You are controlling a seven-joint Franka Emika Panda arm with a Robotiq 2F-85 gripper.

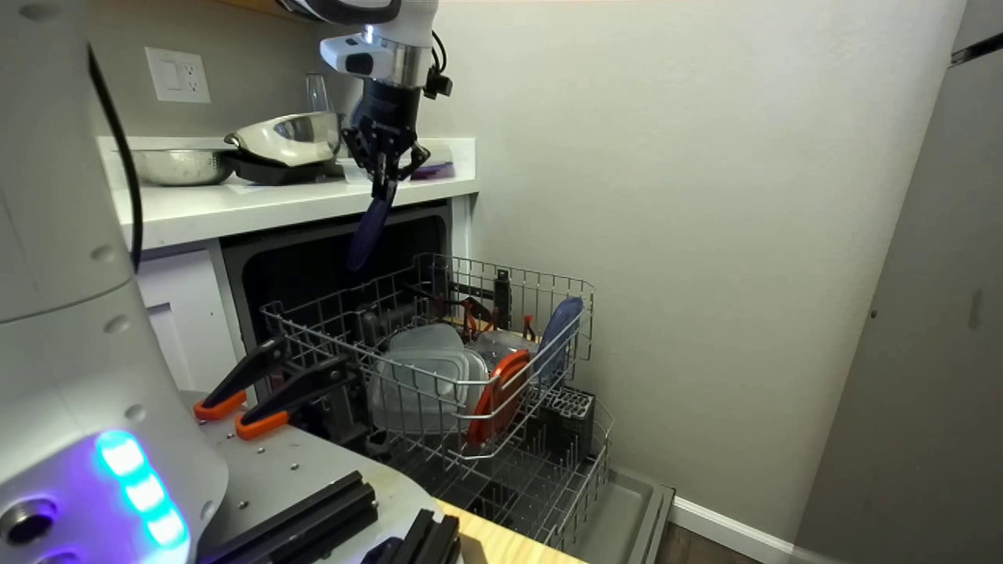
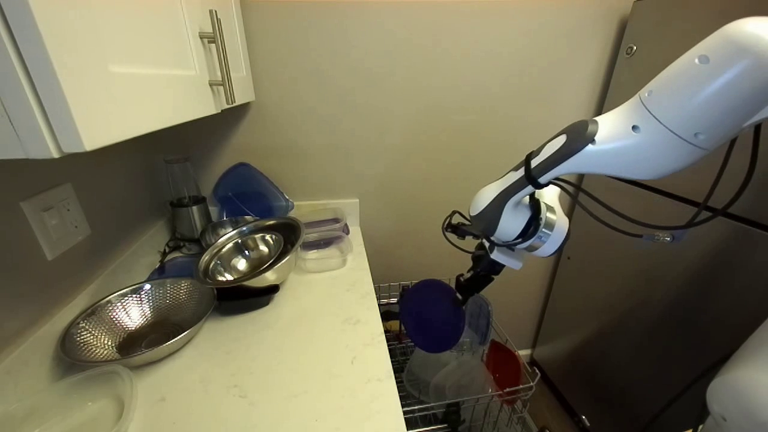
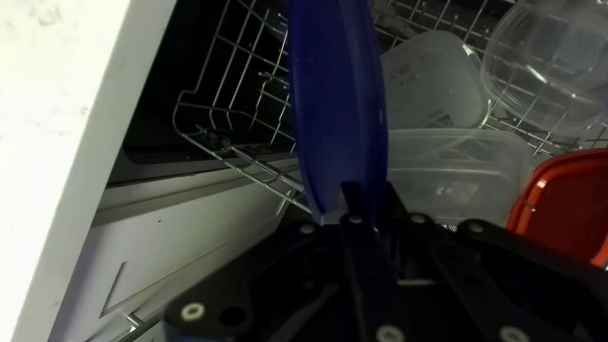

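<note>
Wrist view, and there's the catch: a dark blue round lid (image 3: 338,109) pinched at its edge by the hand (image 3: 370,202), jaws drawn right in with only that thin rim between them. It shows almost side-on here. Cut to an exterior view and the lid gives us its full round face, hanging in the air just off the edge of the white tabletop (image 2: 336,342). Both exterior views place it above the upper dishwasher rack (image 1: 470,382). What a line-up in there: frosted plastic containers (image 1: 423,384) leaning close together, an orange-red lid (image 1: 497,403) tilted beside them, a paler blue lid (image 1: 560,337) propped at the side wires, and lower down a dark cutlery basket (image 1: 576,411). Up on the tabletop, a dimpled metal bowl (image 2: 120,321) sits wide and shiny, and just beyond it steel mixing bowls (image 2: 276,270) are stacked and tipped on a black dish (image 2: 247,300). Farther back come a small blender (image 2: 191,216), a big blue lid (image 2: 252,192) standing upright near it, and purple-trimmed clear containers (image 2: 324,249) just beside the bowls.
</note>
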